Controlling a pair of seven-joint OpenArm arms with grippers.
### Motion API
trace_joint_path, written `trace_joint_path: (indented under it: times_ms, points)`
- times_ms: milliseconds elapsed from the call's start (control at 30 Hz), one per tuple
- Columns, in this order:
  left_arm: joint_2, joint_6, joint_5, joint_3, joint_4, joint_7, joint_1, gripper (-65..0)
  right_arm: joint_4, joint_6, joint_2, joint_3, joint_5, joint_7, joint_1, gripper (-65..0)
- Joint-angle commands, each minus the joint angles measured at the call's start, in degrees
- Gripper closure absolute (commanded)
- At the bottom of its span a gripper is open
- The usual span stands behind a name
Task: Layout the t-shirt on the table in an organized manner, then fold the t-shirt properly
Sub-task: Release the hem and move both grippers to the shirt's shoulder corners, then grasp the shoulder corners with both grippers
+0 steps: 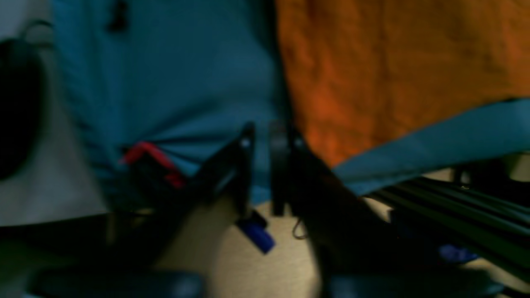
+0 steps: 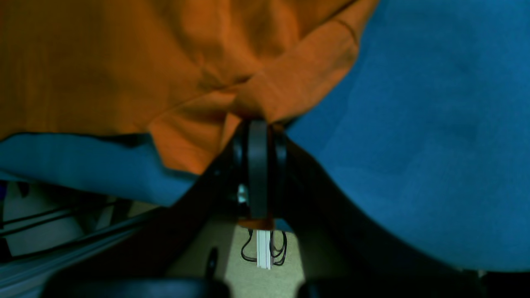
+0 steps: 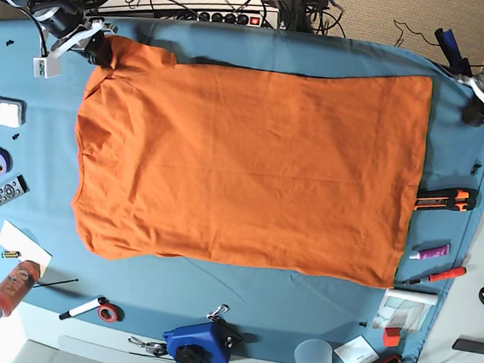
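Observation:
The orange t-shirt (image 3: 252,161) lies spread flat across the teal-covered table (image 3: 239,306), with its sleeve end at the left. My right gripper (image 3: 100,50) is at the shirt's far left corner. The right wrist view shows that gripper (image 2: 257,128) shut on a bunched fold of the t-shirt (image 2: 124,62). My left gripper (image 3: 472,111) hovers off the shirt's far right corner. In the blurred left wrist view its fingers (image 1: 246,142) stand a little apart over the table (image 1: 165,82), holding nothing, just left of the t-shirt (image 1: 393,62) edge.
A utility knife (image 3: 446,199), a purple tube (image 3: 428,249) and a red marker (image 3: 439,275) lie along the right edge. A blue device (image 3: 196,344) and a clear cup (image 3: 315,360) sit at the front. A remote (image 3: 2,194), a tape roll (image 3: 1,160) and a red can (image 3: 13,286) are at the left.

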Motion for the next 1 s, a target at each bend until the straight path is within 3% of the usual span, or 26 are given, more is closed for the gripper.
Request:
trace_joint_path:
  times_ms: [0,67,133,367,533,700,967]
  points:
    - [-0.2,0.8,-1.8,-0.4,0.9,-1.5,0.7,-16.1,0.9,0.1,0.7,0.2,1.0,0.8,0.0,0.0]
    - [1.3,2.4,-4.0,-0.4,0.9,-2.4,1.9,-25.0,0.9,0.1,0.7,0.2,1.1,0.8,0.0,0.0]
    - [2.3,2.8,-4.7,-0.4,0.9,-3.7,2.8,-29.6,0.9,0.1,0.7,0.2,1.0,0.8,0.0,0.0]
    - [5.9,3.9,-5.9,-0.3,0.5,-4.3,2.8,-29.6,0.9,0.1,3.5,0.2,1.0,0.8,0.0,0.0]
    - [8.0,3.8,-4.9,3.5,-2.7,-4.4,2.8,-29.6,0.8,0.1,4.8,0.2,1.0,0.8,0.0,0.0]
    - [8.2,7.3,1.1,6.4,-7.1,-8.2,2.8,-29.7,0.8,0.1,4.8,0.2,1.0,0.8,0.0,0.0]
    - [8.1,7.8,2.0,6.4,-10.8,-7.8,2.8,-29.7,0.8,0.1,4.8,0.2,1.0,0.8,0.0,0.0]
